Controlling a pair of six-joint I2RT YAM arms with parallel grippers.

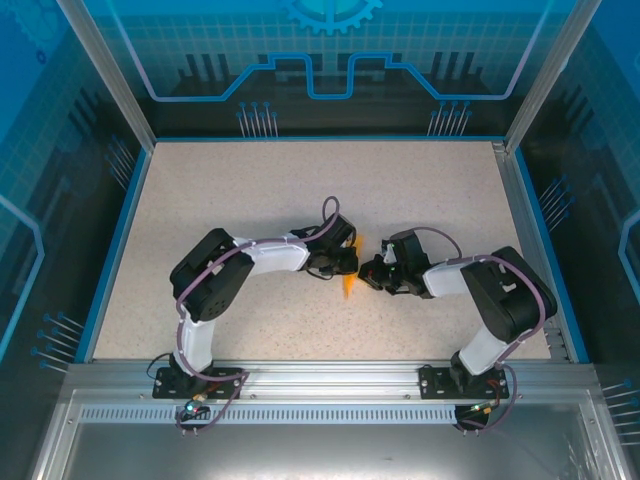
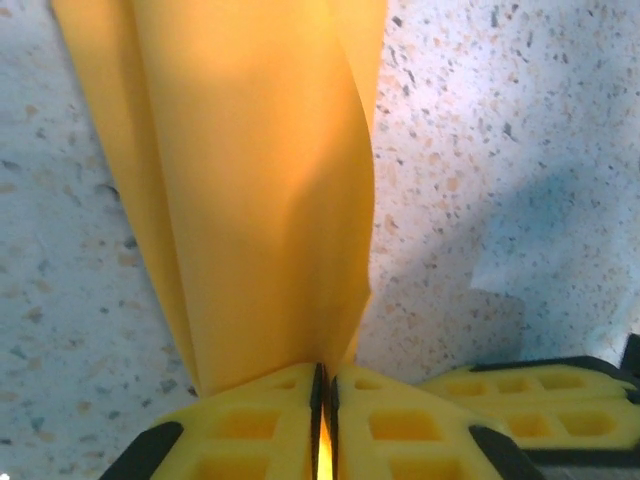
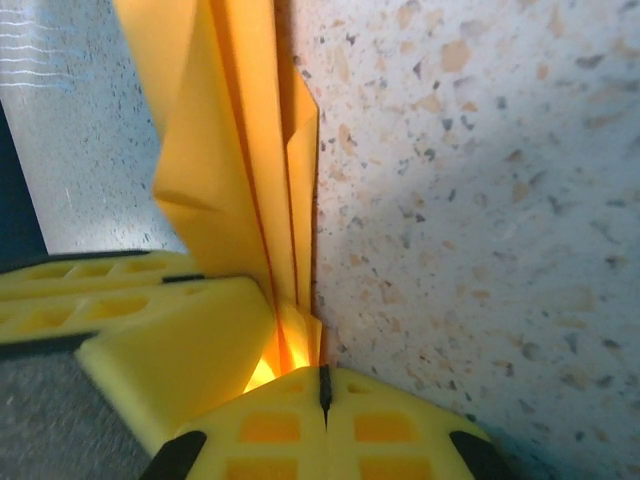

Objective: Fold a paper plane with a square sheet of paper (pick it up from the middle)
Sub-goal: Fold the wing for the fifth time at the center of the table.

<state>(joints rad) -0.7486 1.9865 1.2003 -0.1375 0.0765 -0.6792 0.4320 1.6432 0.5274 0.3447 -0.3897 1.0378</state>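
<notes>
The square sheet of paper (image 1: 348,286), orange-yellow and folded into a narrow strip with several long creases, stands on edge between my two grippers at the middle of the table. In the left wrist view the sheet (image 2: 260,180) rises from my left gripper (image 2: 322,372), whose jaws stand almost together with a sliver of paper between them. My right gripper (image 3: 322,372) is shut, and the sheet's layered folds (image 3: 240,150) run down into its seam. The two grippers (image 1: 350,262) (image 1: 368,272) face each other tip to tip, nearly touching.
The speckled beige tabletop (image 1: 300,190) spreads wide behind the arms, bounded by a blue rim and glass walls (image 1: 130,190). A metal rail (image 1: 320,372) with the arm bases runs along the near edge.
</notes>
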